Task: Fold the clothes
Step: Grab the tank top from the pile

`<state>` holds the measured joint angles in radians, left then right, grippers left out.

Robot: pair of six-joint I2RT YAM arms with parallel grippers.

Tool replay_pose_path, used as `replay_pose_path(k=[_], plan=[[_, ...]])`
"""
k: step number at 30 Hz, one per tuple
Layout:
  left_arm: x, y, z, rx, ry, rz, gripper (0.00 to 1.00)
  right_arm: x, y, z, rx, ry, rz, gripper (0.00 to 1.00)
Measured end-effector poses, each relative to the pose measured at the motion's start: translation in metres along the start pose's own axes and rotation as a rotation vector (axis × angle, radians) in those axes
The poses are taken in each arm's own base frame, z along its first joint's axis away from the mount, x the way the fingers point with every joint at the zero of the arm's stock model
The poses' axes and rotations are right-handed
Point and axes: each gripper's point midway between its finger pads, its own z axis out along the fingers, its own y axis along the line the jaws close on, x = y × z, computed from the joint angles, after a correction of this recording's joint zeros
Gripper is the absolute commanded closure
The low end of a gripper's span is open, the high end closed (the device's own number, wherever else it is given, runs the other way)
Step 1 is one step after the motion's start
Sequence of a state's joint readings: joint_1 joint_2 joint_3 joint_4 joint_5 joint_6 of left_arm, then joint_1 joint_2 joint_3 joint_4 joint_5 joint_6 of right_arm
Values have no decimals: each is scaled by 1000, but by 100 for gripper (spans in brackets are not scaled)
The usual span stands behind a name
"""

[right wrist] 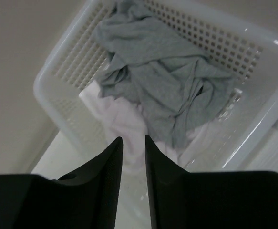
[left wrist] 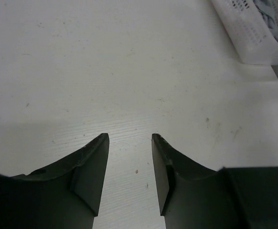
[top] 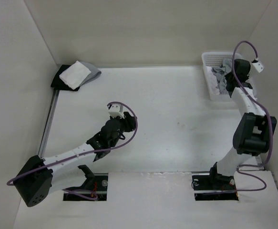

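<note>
- While the grey garment [top: 219, 76] lies crumpled in the white basket [top: 206, 62] at the far right, the top view shows folding not yet begun.
- Left wrist: left gripper [left wrist: 129, 138] jaws spread, empty, over the table [left wrist: 105, 57].
- Right wrist: right gripper [right wrist: 133, 139] jaws narrowly parted, gripping nothing, above the garment and a pale pinkish cloth [right wrist: 122, 119]. Pickup, spreading and folding remain.

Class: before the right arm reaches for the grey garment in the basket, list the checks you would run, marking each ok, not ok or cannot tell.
1. Right claw empty, jaws apart: ok.
2. Grey garment lying uppermost in the white basket: ok.
3. Claw lined up on garment: not ok, tips point at the pale cloth.
4. Pale cloth untangled from garment: cannot tell.
5. Left claw open, empty, over the table: ok.
</note>
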<state>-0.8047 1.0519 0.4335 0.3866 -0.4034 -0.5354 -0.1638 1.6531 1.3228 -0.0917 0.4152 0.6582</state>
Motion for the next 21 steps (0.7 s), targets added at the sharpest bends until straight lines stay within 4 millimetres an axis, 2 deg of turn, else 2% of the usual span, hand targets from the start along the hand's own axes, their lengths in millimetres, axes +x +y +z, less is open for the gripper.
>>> replay_pose_path(k=[4,7,10,13,17,21], plan=[[-1,-8,0,49,-8,0,55,-3,-31,60,91,13,-12,43],[-2,-10,2,62,-19,-4,50,4,-47,97,134,32,-47,38],[2,-7,5,58,-16,-3,46,16,-53,124,148,56,-72,35],[4,-5,7,54,-14,-3,46,24,-54,144,144,79,-83,34],[-1,-4,8,58,-37,-14,45,26,-55,168,137,85,-78,35],[-1,-4,12,58,-47,-18,45,24,-58,181,133,91,-40,37]])
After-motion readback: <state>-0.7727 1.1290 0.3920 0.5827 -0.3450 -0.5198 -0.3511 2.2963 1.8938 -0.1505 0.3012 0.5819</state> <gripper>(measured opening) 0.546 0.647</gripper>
